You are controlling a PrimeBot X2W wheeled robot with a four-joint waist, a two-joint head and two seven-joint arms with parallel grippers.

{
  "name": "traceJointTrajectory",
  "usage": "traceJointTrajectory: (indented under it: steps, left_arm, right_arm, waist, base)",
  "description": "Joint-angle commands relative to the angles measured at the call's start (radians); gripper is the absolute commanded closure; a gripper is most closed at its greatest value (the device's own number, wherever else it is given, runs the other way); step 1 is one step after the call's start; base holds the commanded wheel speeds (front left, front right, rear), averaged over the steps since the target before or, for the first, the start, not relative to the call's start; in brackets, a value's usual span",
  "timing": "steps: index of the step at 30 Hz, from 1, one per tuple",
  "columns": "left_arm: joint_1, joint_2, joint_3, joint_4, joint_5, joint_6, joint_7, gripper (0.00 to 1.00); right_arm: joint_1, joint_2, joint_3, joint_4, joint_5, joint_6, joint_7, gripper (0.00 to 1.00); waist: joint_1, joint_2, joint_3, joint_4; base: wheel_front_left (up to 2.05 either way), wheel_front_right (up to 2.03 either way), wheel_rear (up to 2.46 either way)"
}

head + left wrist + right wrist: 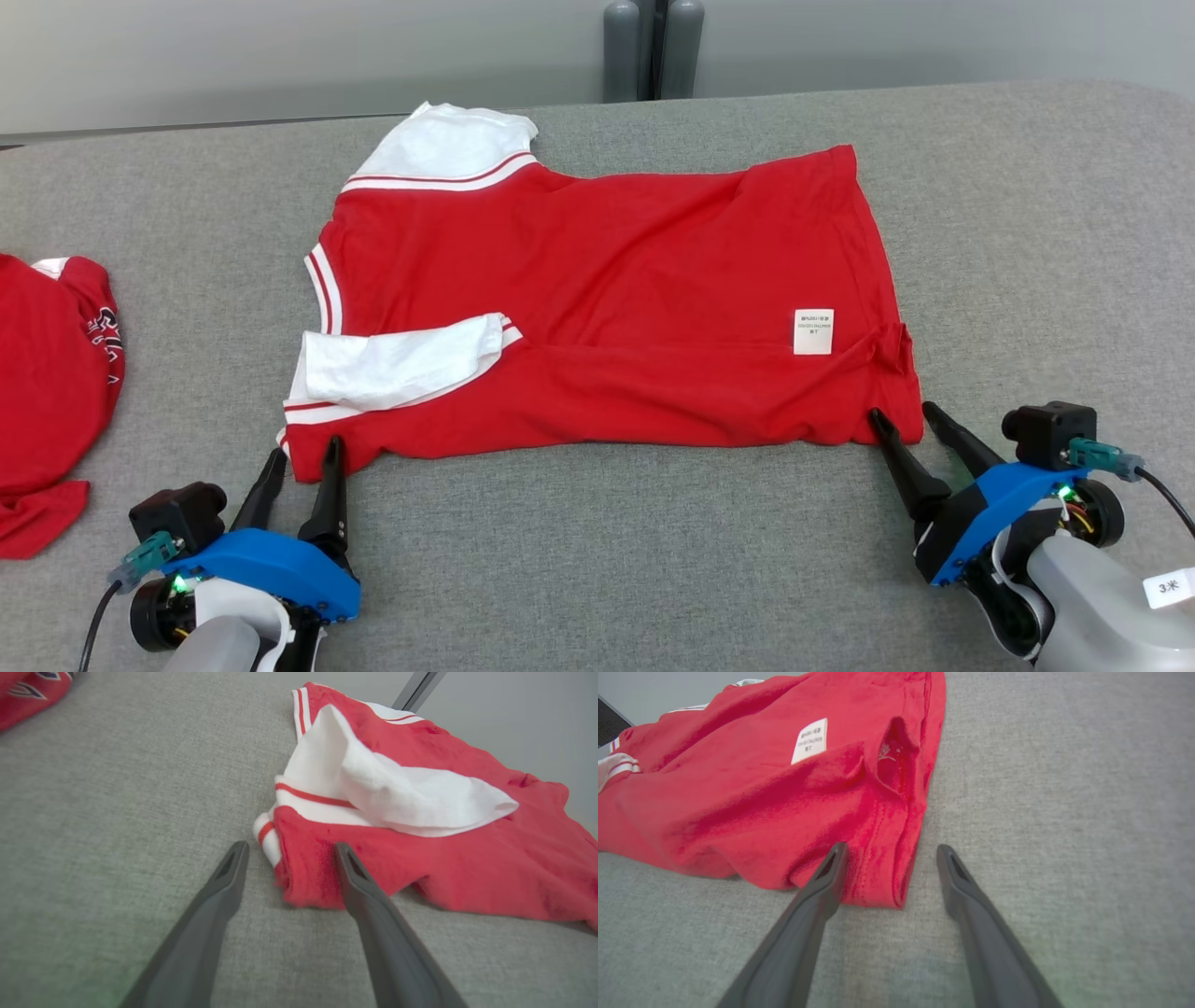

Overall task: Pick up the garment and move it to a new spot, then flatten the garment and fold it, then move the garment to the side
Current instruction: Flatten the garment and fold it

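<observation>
1. Bench (597, 560), near side: left hand (306, 448) and right hand (902, 411), both spread wide and empty, straddle the garment's (607, 308) near corners.
2. Garment lies flat mid-bench: soft, light, limp; likely best pinched through both layers at those corners.

The head camera looks down on the whole red-and-white fabric shirt (607, 280); the wrist cameras face its near corners closely.

Left gripper (306, 448) and right gripper (902, 410) alike: two long dark-grey tapered fingers on a bright blue plastic housing (271, 569). Behind each, a black boxy camera block (177, 511), teal plug (145, 555) with black cable, small green light (177, 584). Pale grey rounded forearm (1102, 597) with white tag (1169, 587) marked "3米" on the right.
</observation>
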Motion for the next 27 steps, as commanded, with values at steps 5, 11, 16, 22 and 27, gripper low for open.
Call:
traceJointTrajectory:
  steps: [5, 11, 16, 22, 27]
  left_arm:
    - [-0.030, -0.023, -0.004, 0.055, -0.039, -0.021, 0.006, 1.00]
    - [-0.004, -0.004, 0.053, 0.027, -0.067, -0.025, -0.007, 1.00]
    - [0.070, -0.015, 0.102, -0.049, -0.046, -0.026, -0.007, 1.00]
    - [0.198, -0.058, 0.158, -0.152, -0.006, -0.017, -0.007, 1.00]
    - [0.300, -0.084, 0.185, -0.229, 0.028, 0.007, -0.008, 1.00]
  right_arm:
    - [-0.014, 0.032, -0.019, 0.018, 0.017, 0.000, 0.000, 1.00]
    - [0.032, 0.038, -0.065, -0.025, 0.023, 0.000, -0.001, 1.00]
    - [0.114, 0.016, -0.111, -0.089, 0.033, 0.000, 0.000, 1.00]
    - [0.242, -0.006, -0.161, -0.177, 0.029, 0.000, -0.001, 1.00]
    - [0.340, -0.040, -0.183, -0.236, 0.025, 0.000, 0.000, 1.00]
  waist:
    - [0.0001, -0.0001, -0.001, 0.000]
    - [0.0001, -0.0001, -0.035, -0.004]
    - [0.0001, -0.0001, -0.081, 0.003]
    - [0.0001, -0.0001, -0.133, 0.011]
    - [0.0001, -0.0001, -0.146, 0.024]
  base:
    - [0.00, 0.00, 0.00]
    - [0.00, 0.00, 0.00]
    - [0.00, 0.00, 0.00]
    - [0.00, 0.00, 0.00]
    - [0.00, 0.00, 0.00]
